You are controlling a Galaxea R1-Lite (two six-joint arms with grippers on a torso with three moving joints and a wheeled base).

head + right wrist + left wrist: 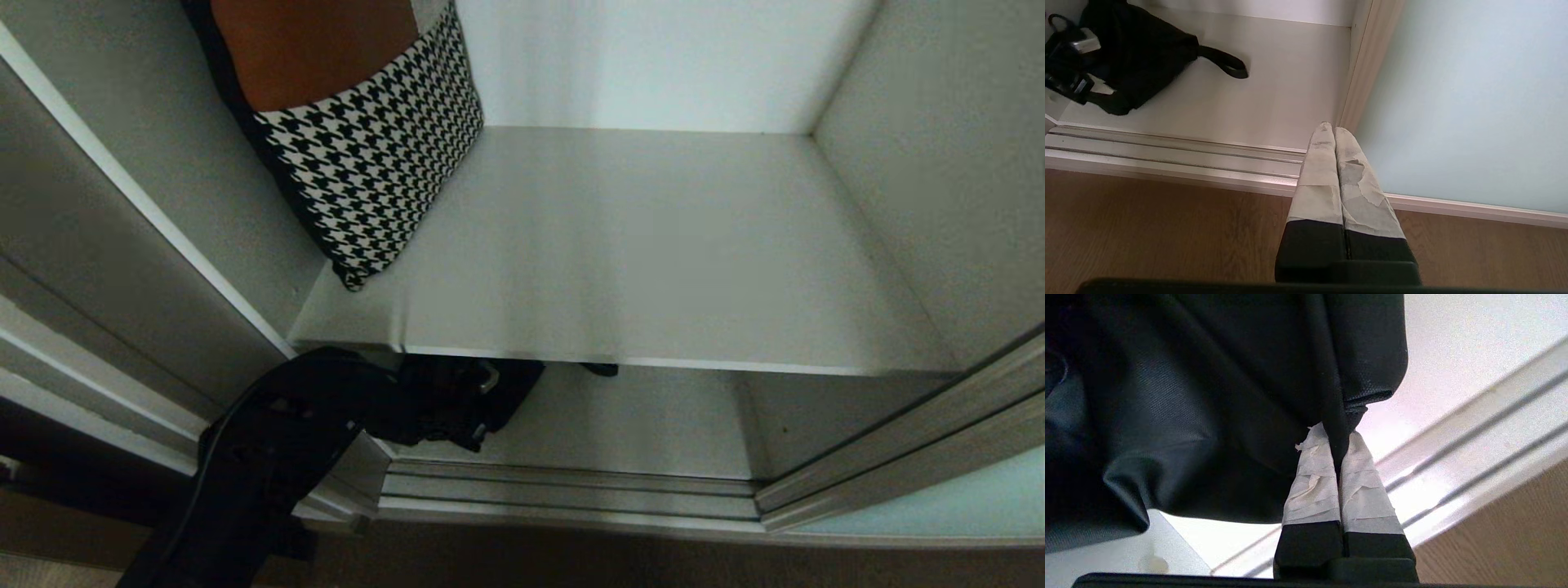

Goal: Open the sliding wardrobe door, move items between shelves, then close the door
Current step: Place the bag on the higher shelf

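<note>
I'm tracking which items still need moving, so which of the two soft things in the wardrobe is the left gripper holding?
The black bag on the wardrobe's bottom board, under the shelf. The left gripper is shut on its fabric. The houndstooth cushion stands untouched on the shelf above.

The upper shelf (pixel 653 245) lies bare from twelve through three o'clock; a houndstooth cushion (pixel 375 163) blocks its ten o'clock corner. Below, a black bag (pixel 1135 53) fills the eight o'clock side, and the sliding wardrobe door (pixel 1474 102) walls off four o'clock.
</note>
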